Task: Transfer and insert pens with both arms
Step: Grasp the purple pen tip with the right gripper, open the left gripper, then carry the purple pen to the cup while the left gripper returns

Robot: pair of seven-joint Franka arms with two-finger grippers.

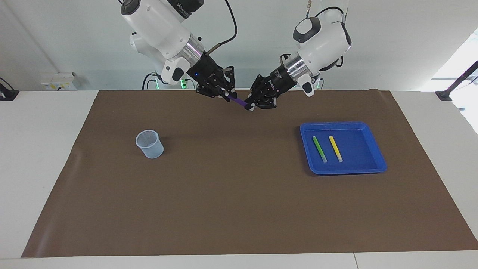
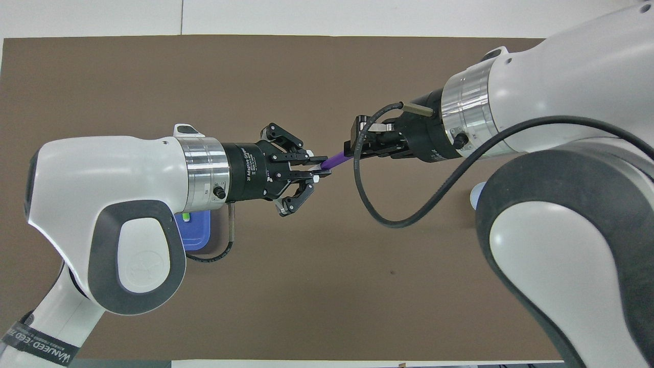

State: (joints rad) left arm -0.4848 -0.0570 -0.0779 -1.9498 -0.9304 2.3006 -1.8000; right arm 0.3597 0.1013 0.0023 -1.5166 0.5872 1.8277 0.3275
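Two white robot arms meet in the air above a brown mat (image 1: 239,209), each clenching one end of the purple pen (image 1: 237,101): the left gripper (image 1: 249,107) and the right gripper (image 1: 226,96). The green pen (image 1: 319,149) and yellow pen (image 1: 335,148) lie side by side in a blue tray (image 1: 376,155); a clear cup (image 1: 149,144) stands toward the right arm's end

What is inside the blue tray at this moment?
The blue tray holds two pens lying side by side on its floor: the green pen and the yellow pen. In the overhead view the left arm covers most of the tray.
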